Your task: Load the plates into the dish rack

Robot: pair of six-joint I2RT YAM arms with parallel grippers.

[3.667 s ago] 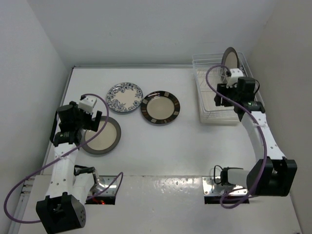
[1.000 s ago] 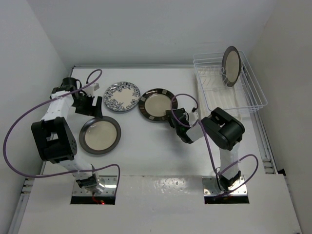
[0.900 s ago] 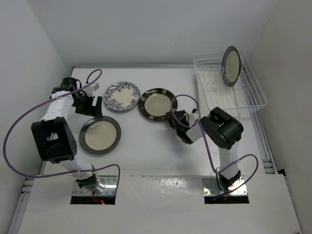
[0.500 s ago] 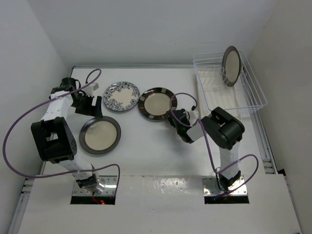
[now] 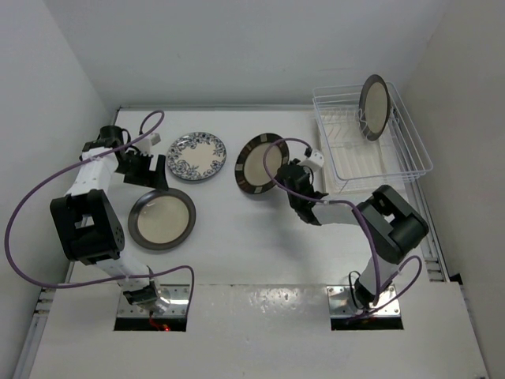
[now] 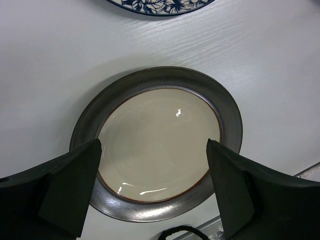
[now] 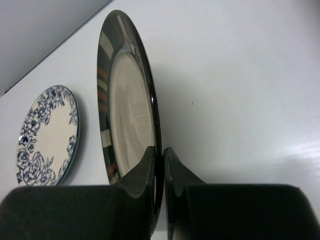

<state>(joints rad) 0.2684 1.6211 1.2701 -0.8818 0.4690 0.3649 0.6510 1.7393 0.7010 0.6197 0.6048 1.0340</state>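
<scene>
The right gripper (image 5: 284, 175) is clamped tight on the rim of the checked-rim plate (image 5: 260, 163) just left of the dish rack (image 5: 359, 162), its two fingers pinching the dark edge from either side. The plate stands tilted up off the flat, its cream face turned away from the rack; in the right wrist view it is seen almost edge-on, the rim (image 7: 125, 115) rising steeply from between the fingertips (image 7: 159, 160). Whether its far edge touches the table (image 5: 237, 260) cannot be told.

Inside the dish rack, at its far end, one dark-rimmed plate (image 5: 374, 106) stands upright against the wires.

Farther left of the rack, beyond the held plate, the blue floral plate (image 5: 199, 155) lies flat on the table; the right wrist camera catches it (image 7: 47, 132) behind the held plate.

Farthest from the rack, toward the table's left side and nearer the arm bases, the plain dark-rimmed plate (image 5: 162, 219) lies flat. The left gripper (image 5: 150, 170) hangs above it with its jaws spread wide, holding nothing; in the left wrist view the two fingers frame the plate (image 6: 157, 100), clear of its rim.
</scene>
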